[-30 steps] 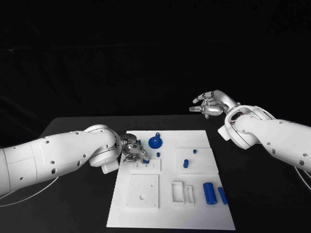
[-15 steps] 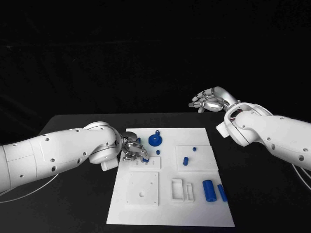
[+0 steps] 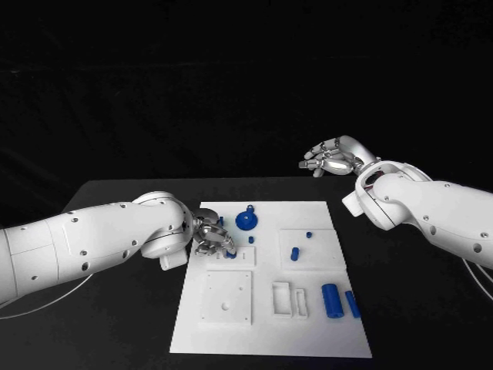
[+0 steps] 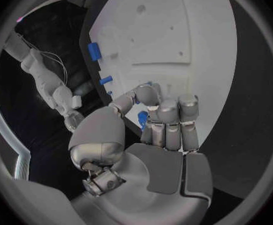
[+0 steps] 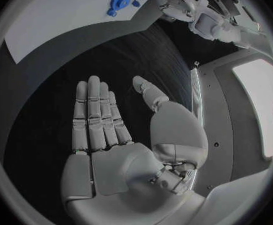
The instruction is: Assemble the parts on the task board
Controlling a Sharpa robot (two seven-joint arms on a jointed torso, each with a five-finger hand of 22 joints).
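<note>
The white task board [image 3: 271,324] lies mid-table with several blue parts on it: a round knobbed piece [image 3: 246,221], small pegs [image 3: 309,234], an oblong piece [image 3: 293,254], a cylinder [image 3: 331,301] and a bar [image 3: 351,305]. My left hand [image 3: 210,240] is at the board's left edge with its fingers curled. In the left wrist view the left hand [image 4: 164,122] pinches a small blue part [image 4: 142,119] just above the board [image 4: 168,30]. My right hand [image 3: 331,159] hangs raised behind the board's far right corner. In the right wrist view the right hand [image 5: 111,130] is flat and holds nothing.
Raised white blocks with recesses stand on the board, one square [image 3: 226,297] at the near left and a slotted pair [image 3: 289,301] beside the cylinder. Black table [image 3: 424,308] surrounds the board. The right wrist view shows the round knobbed piece [image 5: 119,1] and the board [image 5: 61,20].
My right hand has drifted slightly left. My left hand has stayed at the board's left edge with the small blue part.
</note>
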